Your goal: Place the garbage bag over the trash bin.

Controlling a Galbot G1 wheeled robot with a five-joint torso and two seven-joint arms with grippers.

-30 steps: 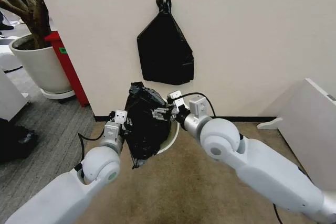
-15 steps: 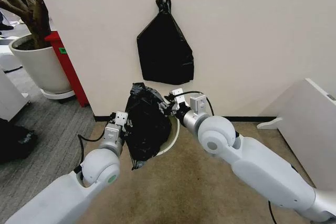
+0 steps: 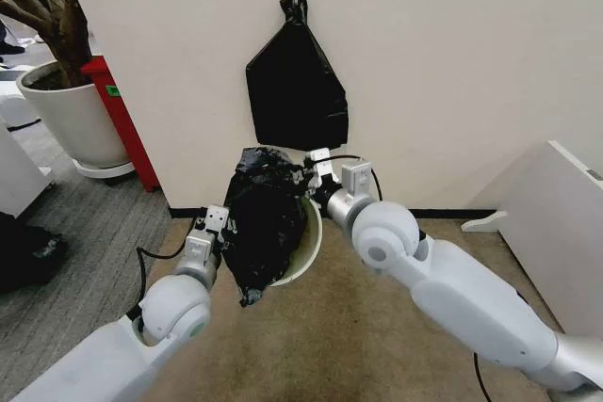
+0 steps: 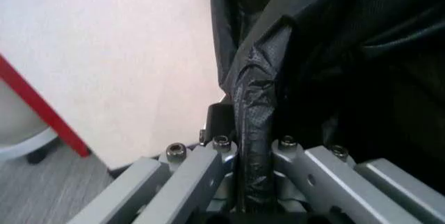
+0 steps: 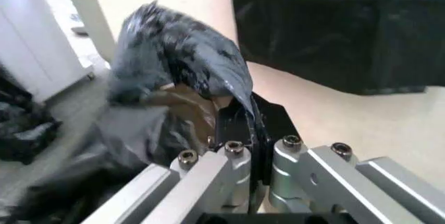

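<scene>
The garbage bag [image 3: 267,218] is hanging bunched between the two grippers, directly above the trash bin [image 3: 303,251], which is standing on the brown floor [image 3: 358,345] at the foot of the cream wall [image 3: 452,72]. Most of the bin is being hidden by the bag; only a curve of its white rim is showing to the right of the plastic. The left gripper [image 3: 224,220] is reaching in from the left, and its fingers [image 4: 208,172] are pinching a twisted fold of the bag's edge tight between them. The right gripper [image 3: 309,173] is holding the bag's upper right edge, its dark fingers [image 5: 245,125] clamped together on a crinkled flap of the glossy plastic. Above the bin, a flat black bag bundle [image 3: 296,91] is hanging knotted from a hook on the wall. A large white plant pot [image 3: 71,120] and a red panel [image 3: 122,124] are standing off to the left.
</scene>
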